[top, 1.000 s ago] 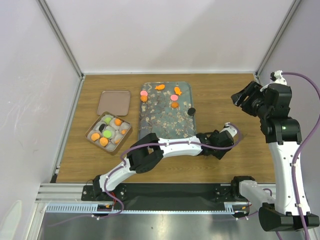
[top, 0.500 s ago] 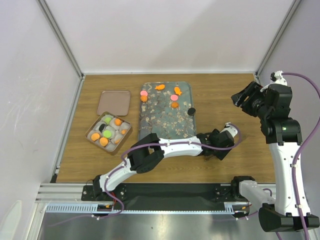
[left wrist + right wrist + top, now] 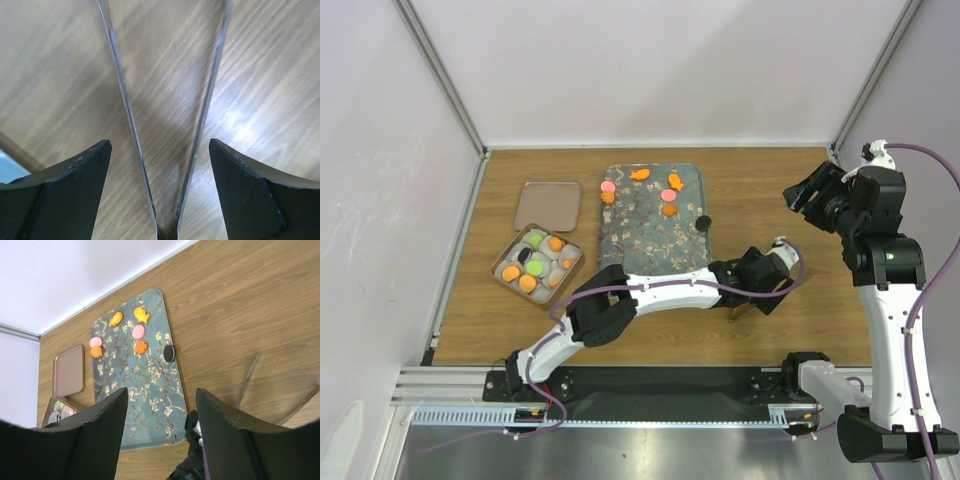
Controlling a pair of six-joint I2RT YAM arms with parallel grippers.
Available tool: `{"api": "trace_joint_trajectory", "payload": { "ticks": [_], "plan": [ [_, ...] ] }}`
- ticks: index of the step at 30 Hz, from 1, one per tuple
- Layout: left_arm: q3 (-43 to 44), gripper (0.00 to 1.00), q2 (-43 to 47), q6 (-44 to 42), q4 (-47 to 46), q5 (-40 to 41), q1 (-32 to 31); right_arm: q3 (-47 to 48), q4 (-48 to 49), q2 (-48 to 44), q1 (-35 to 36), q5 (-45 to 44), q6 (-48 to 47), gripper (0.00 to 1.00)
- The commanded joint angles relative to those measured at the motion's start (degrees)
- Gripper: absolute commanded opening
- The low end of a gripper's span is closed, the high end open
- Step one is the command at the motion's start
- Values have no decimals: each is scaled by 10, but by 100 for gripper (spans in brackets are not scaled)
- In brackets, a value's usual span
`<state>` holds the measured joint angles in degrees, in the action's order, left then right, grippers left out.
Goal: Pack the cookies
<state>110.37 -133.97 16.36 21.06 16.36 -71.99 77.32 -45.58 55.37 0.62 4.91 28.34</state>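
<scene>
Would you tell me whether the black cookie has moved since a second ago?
No. The black cookie still sits at the right edge of the tray, in the same spot as before.

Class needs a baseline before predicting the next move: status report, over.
Left hand open, straddling tweezers on the table, no grip. Right hand open, raised, empty. Seven cookies on tray, more in tin. Nothing blocking them.

Bench (image 3: pixel 260 90): smooth wood grain with a soft sheen; tweezers (image 3: pixel 122 100): thin polished metal; fingers (image 3: pixel 65 195) of the left claw (image 3: pixel 160 145): matt black plastic, edges scuffed; tray (image 3: pixel 150 385): matt floral print; lid (image 3: pixel 548 205), left of the tray: smooth, satin.
</scene>
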Motion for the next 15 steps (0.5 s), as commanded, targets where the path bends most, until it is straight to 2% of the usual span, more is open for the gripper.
{"api": "trace_joint_trajectory", "payload": {
  "ticks": [1,11,15],
  "plan": [
    [-4,86,70,-23,-37,14,-3,35,3,-2,-2,-3,-14,63],
    [-72,86,148,-17,-54,30,1,67,-6,0,-2,3,-14,64],
    [-137,84,198,-5,-56,36,13,68,1,1,-2,9,-13,64]
  ]
}}
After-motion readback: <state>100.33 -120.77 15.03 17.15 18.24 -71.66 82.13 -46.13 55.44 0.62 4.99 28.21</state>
